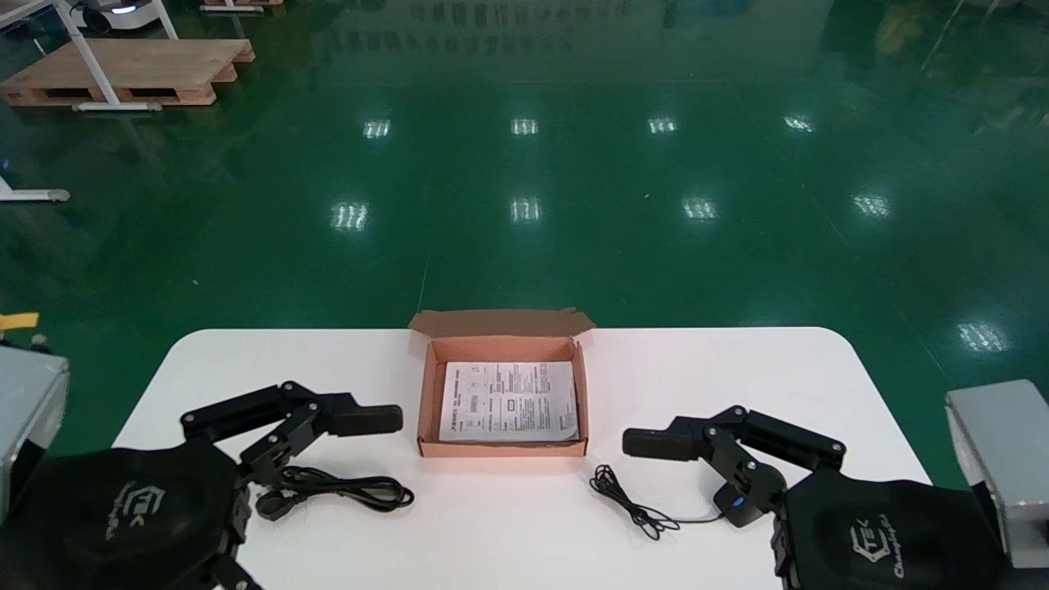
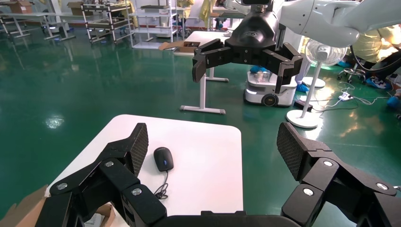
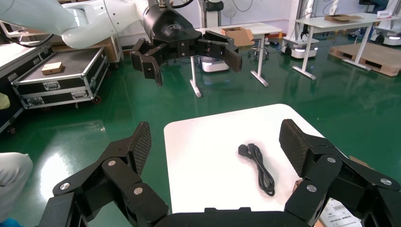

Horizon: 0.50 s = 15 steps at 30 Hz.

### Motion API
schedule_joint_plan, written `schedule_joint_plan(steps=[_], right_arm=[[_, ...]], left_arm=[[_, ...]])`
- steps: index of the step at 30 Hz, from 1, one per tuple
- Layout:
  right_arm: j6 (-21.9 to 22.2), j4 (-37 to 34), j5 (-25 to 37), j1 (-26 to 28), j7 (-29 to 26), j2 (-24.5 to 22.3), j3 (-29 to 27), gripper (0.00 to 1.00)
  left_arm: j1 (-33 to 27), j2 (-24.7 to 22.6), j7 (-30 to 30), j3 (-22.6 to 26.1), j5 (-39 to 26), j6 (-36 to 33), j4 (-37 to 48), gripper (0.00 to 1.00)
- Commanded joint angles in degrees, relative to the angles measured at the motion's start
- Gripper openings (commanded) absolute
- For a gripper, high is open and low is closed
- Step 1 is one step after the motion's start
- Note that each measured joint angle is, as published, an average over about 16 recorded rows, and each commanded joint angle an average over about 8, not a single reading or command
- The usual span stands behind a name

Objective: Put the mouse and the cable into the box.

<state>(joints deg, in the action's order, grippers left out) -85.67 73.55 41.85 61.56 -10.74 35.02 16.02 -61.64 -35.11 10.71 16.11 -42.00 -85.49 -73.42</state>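
An open cardboard box (image 1: 424, 393) with a printed sheet lying in it stands at the middle of the white table (image 1: 524, 541). A coiled black power cable (image 1: 344, 487) lies on the left, just in front of my left gripper (image 1: 328, 447), which is open and holds nothing. The black mouse (image 1: 735, 501) lies on the right, partly under my open right gripper (image 1: 697, 467); its thin cord (image 1: 631, 500) trails towards the box. In the left wrist view the mouse (image 2: 163, 158) shows beyond the left gripper (image 2: 213, 146). In the right wrist view the cable (image 3: 259, 165) lies between the right gripper's (image 3: 215, 146) spread fingers.
Grey parts of my arms show at the left (image 1: 29, 401) and the right (image 1: 1000, 451). The box's lid flap (image 1: 500, 321) stands up at its far side. Beyond the table is green floor with a wooden pallet (image 1: 131, 70) far off.
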Motion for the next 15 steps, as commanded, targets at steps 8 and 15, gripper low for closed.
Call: schedule_joint_plan(steps=[8,15], right_arm=[[0.00,0.00,0.00,0.00,0.00,0.00,0.00,1.00],[0.00,0.00,0.00,0.00,0.00,0.00,0.00,1.00]], left_arm=[[0.00,0.00,0.00,0.00,0.00,0.00,0.00,1.00],[0.00,0.00,0.00,0.00,0.00,0.00,0.00,1.00]])
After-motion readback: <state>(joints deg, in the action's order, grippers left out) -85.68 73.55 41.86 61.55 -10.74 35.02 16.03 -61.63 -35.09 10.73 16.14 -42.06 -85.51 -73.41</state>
